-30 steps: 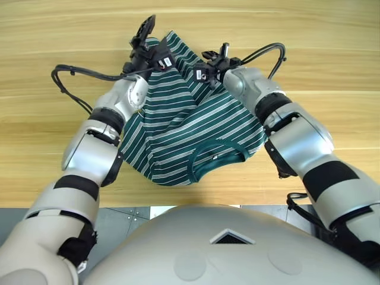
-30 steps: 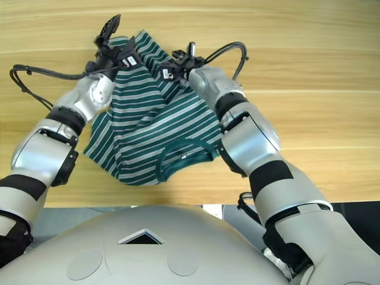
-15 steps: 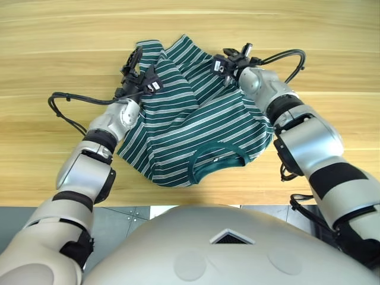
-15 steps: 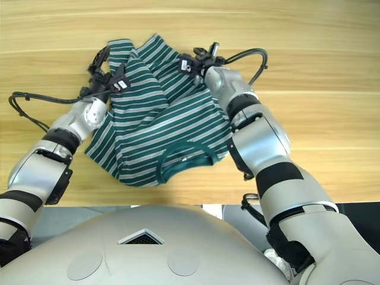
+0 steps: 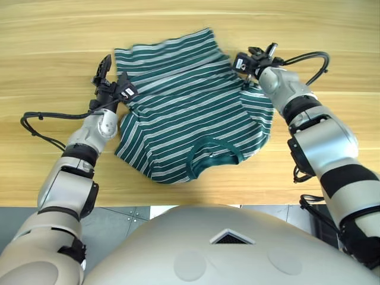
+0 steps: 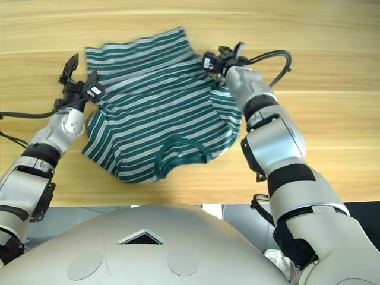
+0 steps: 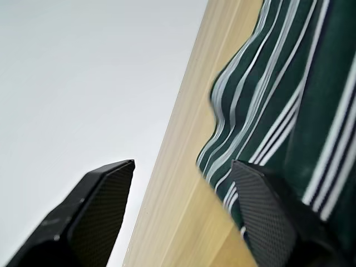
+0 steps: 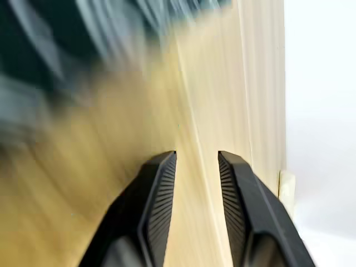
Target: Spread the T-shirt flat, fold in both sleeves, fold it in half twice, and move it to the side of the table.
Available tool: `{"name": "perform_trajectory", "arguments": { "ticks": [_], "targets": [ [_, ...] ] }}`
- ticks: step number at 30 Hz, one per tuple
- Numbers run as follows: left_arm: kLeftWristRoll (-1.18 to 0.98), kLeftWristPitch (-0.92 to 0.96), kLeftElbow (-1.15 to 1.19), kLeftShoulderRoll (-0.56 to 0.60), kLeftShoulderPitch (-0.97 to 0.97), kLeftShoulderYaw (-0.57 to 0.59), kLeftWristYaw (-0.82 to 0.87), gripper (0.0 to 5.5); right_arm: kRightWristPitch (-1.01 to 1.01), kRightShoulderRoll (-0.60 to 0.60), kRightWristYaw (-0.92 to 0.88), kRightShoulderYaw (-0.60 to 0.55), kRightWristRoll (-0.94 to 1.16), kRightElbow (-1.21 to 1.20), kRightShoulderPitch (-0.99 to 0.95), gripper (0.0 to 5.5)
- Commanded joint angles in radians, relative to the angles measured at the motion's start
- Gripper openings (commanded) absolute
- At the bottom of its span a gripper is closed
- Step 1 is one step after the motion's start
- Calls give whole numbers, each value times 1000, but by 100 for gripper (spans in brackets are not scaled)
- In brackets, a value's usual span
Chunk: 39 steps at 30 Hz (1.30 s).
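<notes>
Flanking the T-shirt [image 5: 190, 113], left claw [image 5: 104, 70] and right claw [image 5: 265, 52] stretch forward.

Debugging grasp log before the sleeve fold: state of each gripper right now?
Left gripper: partly open, empty, at the edge of the striped T-shirt.
Right gripper: open by a narrow gap, nothing between its fingers.

A bare lab or test room is suggested, rather than a home. A broad, pale wood-grain table [image 5: 332, 35] is seen, and a plain white wall [image 7: 83, 67] is shown past its edge. At six o'clock of the table, grey panelled floor plates [image 5: 127, 212] are seen, of a workshop kind.
</notes>
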Motion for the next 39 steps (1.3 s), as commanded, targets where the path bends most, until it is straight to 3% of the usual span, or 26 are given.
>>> {"name": "perform_trajectory", "arguments": {
  "ticks": [1, 5, 7, 13, 18, 22, 25, 29, 34, 39],
  "targets": [
    [39, -20, 117, -27, -74, -45, -27, 326, -197, 47, -45, -146, 153, -24, 1, 139],
    [23, -161, 186, -7, -139, -40, -11, 326, -470, 94, -41, -364, 411, -143, 3, 139],
    [1, -209, 229, -17, -176, -26, -38, 326, -563, 111, 7, -388, 468, -220, 42, 139],
    [-16, -84, 349, 6, -314, 2, -170, 326, -607, 77, -24, -275, 319, -425, 207, 139],
    [11, 43, 381, -45, -450, -14, -250, 326, -544, 104, -39, -236, 272, -423, 229, 139],
    [-68, -18, 352, -56, -540, 84, -76, 326, -406, 113, -15, -154, 177, -284, 148, 139],
    [-279, -214, 306, -78, -465, 284, -9, 326, -311, 127, -31, 25, -15, -175, 109, 139],
    [-462, -385, 266, -125, -295, 434, -67, 326, -238, 141, -54, 199, -182, -93, 105, 139],
    [-613, -478, 196, -165, -156, 545, -186, 326, -117, 124, -13, 94, -58, -31, 75, 139],
    [-574, -523, 117, -142, -20, 542, -186, 326, -84, 62, -32, -71, 107, -30, 114, 139]
  ]
}}
